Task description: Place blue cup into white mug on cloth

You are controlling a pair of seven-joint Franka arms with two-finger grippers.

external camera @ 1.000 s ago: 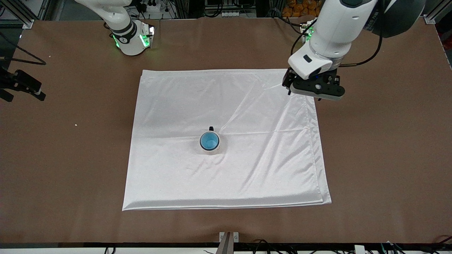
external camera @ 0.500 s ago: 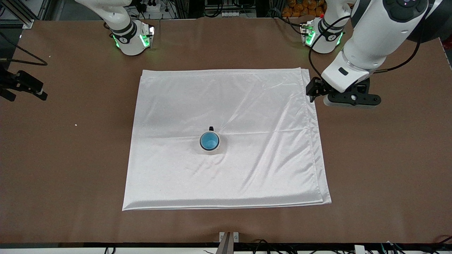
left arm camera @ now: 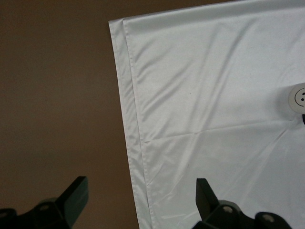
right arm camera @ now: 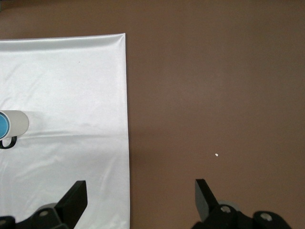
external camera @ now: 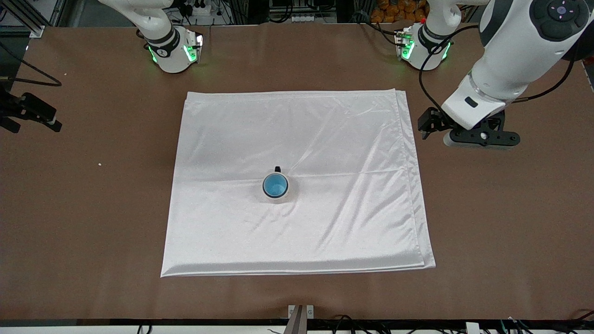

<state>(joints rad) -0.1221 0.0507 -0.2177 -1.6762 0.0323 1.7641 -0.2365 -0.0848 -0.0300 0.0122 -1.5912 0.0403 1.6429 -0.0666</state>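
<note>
The white cloth [external camera: 325, 222] lies spread in the middle of the table. Near its centre stands the white mug [external camera: 284, 197], its black handle toward the robots' bases, with the blue cup [external camera: 275, 185] sitting inside it. My left gripper [external camera: 480, 139] hangs open and empty over bare table, just off the cloth's edge at the left arm's end. In the left wrist view the left gripper [left arm camera: 141, 186] is over the doubled cloth [left arm camera: 214, 95] edge, with the mug [left arm camera: 298, 98] at the frame's edge. My right gripper [right arm camera: 140, 188] is open and empty, high over the cloth [right arm camera: 62, 71] edge at the right arm's end, where the mug [right arm camera: 14, 123] also shows.
Brown table [external camera: 510, 222] surrounds the cloth on every side. A tiny white speck [external camera: 99, 163] lies on it toward the right arm's end. Both arm bases [external camera: 174, 53] stand with green lights along the table's edge farthest from the front camera.
My left arm has swung from over the cloth's corner out toward the left arm's end of the table, still open and empty. The mug, cup and cloth have not moved.
</note>
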